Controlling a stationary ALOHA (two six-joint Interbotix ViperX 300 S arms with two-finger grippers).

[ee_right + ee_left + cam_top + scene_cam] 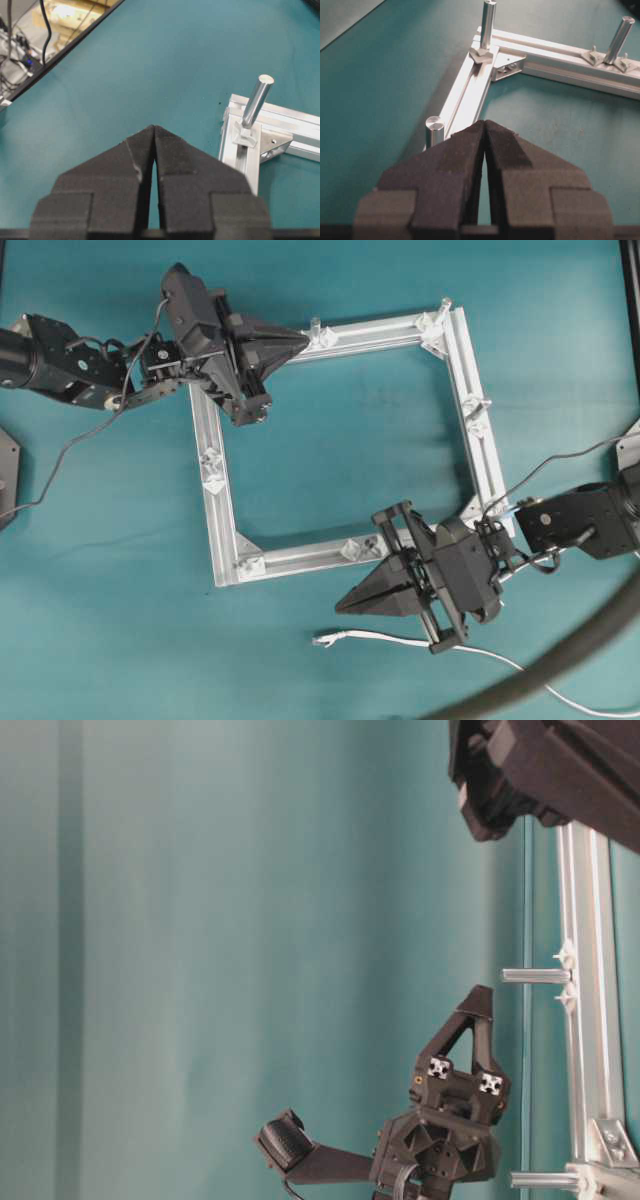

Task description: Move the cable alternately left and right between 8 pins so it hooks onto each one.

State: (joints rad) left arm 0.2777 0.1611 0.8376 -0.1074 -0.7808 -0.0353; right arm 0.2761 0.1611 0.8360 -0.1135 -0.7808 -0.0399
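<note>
Matte black and wedge-shaped, the right gripper point(345, 607) hangs low at the near edge of the overhead view, its two rough, foam-like pads pressed tip to tip with nothing between them. Just beside it on the smooth teal table point(340, 450) lies the cable point(400, 639), a thin white cord with a small clear plug at its free end; it trails away right, passing under a thick dark grey hose point(560, 660), and touches no peg. Beyond the gripper sits the square aluminium frame point(217, 490), slotted silvery bars joined by triangular corner brackets. The pins point(315, 325) rise from it as short polished cylinders with flat tops, each seated on a small bracket; all that show are bare. At the frame's far left corner the left gripper point(303, 340) points along the top bar, its coarse black fingers likewise closed together on nothing.
</note>
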